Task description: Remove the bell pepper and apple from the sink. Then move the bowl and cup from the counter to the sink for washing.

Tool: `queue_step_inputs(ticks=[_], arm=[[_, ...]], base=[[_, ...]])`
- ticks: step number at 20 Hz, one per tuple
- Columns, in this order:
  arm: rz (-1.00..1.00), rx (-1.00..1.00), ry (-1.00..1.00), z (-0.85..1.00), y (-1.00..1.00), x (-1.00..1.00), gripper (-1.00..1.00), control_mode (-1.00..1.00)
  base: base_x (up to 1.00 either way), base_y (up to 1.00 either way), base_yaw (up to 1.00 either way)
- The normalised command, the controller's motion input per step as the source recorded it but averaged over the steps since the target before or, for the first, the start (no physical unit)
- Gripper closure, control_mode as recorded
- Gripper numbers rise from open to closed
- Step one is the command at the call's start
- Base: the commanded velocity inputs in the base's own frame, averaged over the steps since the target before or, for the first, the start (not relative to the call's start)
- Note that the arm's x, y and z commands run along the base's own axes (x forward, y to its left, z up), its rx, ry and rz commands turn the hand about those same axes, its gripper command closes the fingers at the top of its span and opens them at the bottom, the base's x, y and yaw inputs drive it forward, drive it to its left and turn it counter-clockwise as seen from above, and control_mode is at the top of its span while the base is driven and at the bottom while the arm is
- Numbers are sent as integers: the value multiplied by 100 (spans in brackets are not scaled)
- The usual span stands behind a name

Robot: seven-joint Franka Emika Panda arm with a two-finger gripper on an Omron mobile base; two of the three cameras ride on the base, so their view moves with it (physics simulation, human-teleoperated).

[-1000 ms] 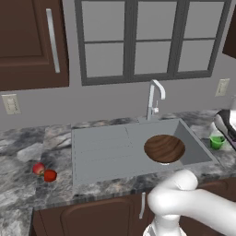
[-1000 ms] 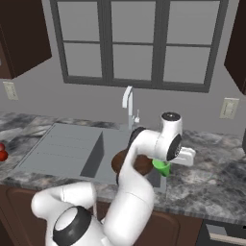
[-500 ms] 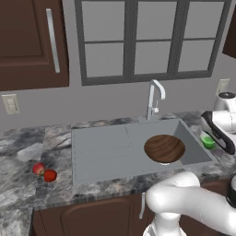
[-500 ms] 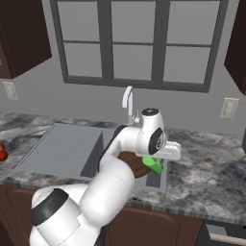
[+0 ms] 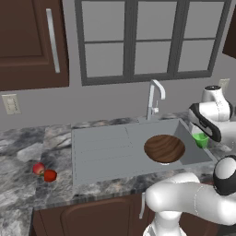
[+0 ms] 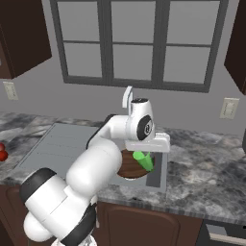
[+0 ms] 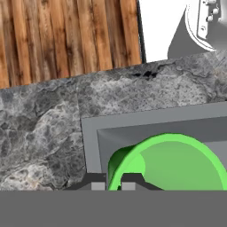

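Had gripper (image 7: 113,186) clamped on cup (image 6: 144,161) rim, cup tilted, hanging over right end of sink (image 5: 106,152) just beside bowl (image 5: 164,149); figured best to lower clear of bowl, level out, then let go; apple (image 5: 38,168), bell pepper (image 5: 50,175) already on left counter (image 5: 18,156).

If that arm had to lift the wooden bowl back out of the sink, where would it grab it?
Probably the bowl's rim, coming straight down. It sits upright in the sink, wide and shallow, too broad to span, so pinching the thin wall nearest the counter edge looks best.
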Motion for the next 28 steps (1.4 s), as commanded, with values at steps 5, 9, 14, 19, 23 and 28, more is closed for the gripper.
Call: queue_step_inputs(ticks=[5, 9, 14, 19, 23, 28], arm=[[0, 0, 3, 0, 35, 0, 100, -100], [0, 0, 2, -4, 34, 2, 100, -100], [0, 0, 1, -7, 33, 4, 100, -100], [1, 3, 3, -7, 26, 3, 100, -100], [2, 6, 3, -8, 27, 6, 100, -100], [4, 9, 1, -9, 32, 7, 100, -100]], base=[[0, 0, 0], [0, 0, 0], [0, 0, 0], [0, 0, 0], [0, 0, 0], [0, 0, 0]])
